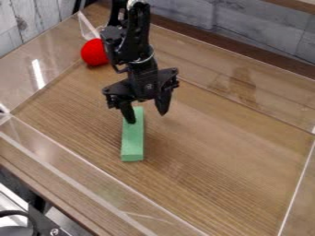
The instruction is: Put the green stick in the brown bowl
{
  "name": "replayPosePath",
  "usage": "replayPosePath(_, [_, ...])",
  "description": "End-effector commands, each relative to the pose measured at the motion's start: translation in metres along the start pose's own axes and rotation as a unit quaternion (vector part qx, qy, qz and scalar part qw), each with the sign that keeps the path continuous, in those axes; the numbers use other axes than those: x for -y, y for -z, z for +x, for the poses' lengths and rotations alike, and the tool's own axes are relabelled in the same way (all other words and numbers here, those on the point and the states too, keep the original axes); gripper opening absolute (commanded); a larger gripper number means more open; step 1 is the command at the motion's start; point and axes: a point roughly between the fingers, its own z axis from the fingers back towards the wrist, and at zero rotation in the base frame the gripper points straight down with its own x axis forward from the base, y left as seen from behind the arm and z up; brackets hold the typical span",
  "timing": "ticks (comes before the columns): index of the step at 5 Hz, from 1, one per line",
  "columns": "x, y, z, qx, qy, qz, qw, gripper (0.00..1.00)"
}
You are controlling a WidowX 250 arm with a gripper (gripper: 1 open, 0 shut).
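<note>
Gripper (144, 107) over the far end of the flat, matte light-green rectangular stick (133, 135); fingers spread, nothing held.

My left finger is over the stick's upper end, the right one well off its right side, so I am too far right to close across its narrow width. Stick lies flat on the wooden desk (222, 147), long axis running toward the camera. Red ball (91, 52) sits well apart at the back left, outside my approach. No brown bowl visible from this camera, so I cannot place the target yet.
</note>
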Motion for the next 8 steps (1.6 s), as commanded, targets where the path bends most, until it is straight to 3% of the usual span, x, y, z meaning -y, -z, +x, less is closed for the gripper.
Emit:
replayPosePath(1, [-0.002, -0.006, 0.001, 0.013, 0.025, -0.009, 0.9996, 0.0])
replayPosePath(4, [-0.009, 0.007, -0.002, 0.035, 0.068, 0.009, 0.997, 0.0])
replayPosePath(6, [0.019, -0.001, 0.0, 0.039, 0.07, 0.012, 0.9967, 0.0])
replayPosePath(8, [0.013, 0.018, -0.003, 0.054, 0.127, 0.035, 0.9899, 0.0])
